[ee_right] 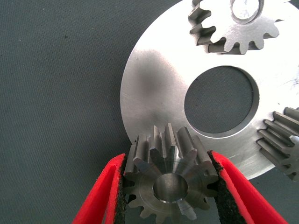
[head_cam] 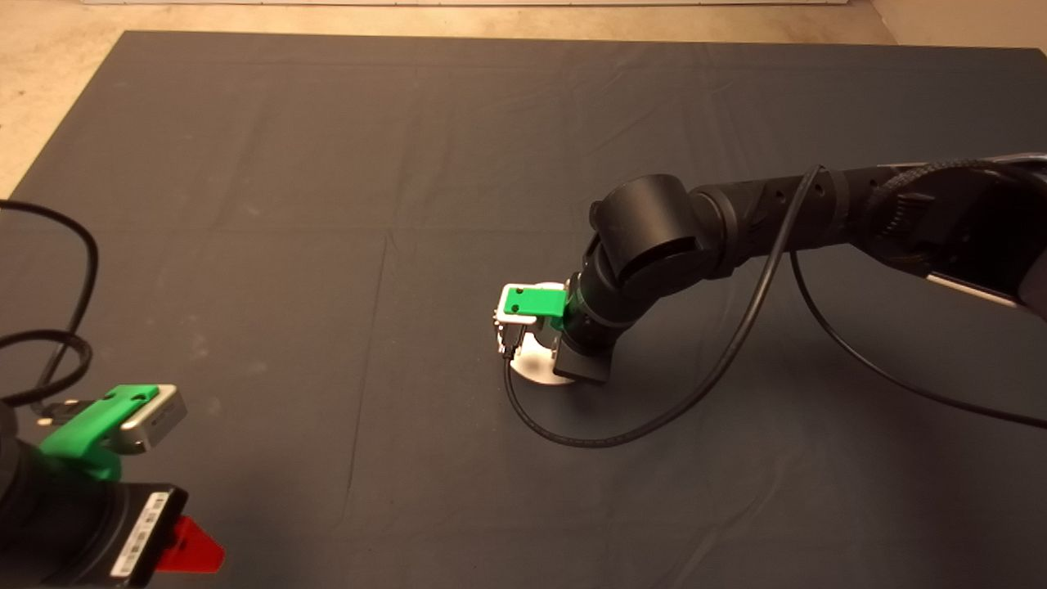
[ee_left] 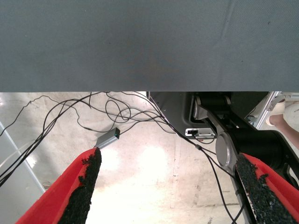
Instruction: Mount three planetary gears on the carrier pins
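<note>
Carrier plate lies flat on the mat, centre hole exposed. Two planetary gears already sit on pins. Right end effector clamps the third gear at the rim for seating. Left end effector waits parked, fingers wide apart.

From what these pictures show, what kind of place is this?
Probably a robot lab or test workshop. A dark grey cloth mat covers the table as a work surface, loose black cables trail over the bare pale floor, and a shiny round metal plate carries small toothed steel gears.
</note>
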{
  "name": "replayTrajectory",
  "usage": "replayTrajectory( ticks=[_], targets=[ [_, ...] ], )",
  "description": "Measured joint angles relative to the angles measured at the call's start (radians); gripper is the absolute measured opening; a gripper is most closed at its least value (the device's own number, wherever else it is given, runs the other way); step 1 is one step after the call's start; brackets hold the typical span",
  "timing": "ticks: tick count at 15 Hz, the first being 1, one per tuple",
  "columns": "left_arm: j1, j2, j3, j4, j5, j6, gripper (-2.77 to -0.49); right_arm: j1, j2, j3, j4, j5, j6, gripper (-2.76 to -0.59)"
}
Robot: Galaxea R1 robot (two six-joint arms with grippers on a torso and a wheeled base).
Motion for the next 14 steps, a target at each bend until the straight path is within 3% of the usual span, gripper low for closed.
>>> replayTrajectory(
  ticks=[14],
  targets=[
    [0.000, -0.006, 0.000, -0.004, 0.000, 0.004, -1.22, -0.008, 0.000, -0.020, -0.004, 0.003, -0.019, -2.29]
  ],
)
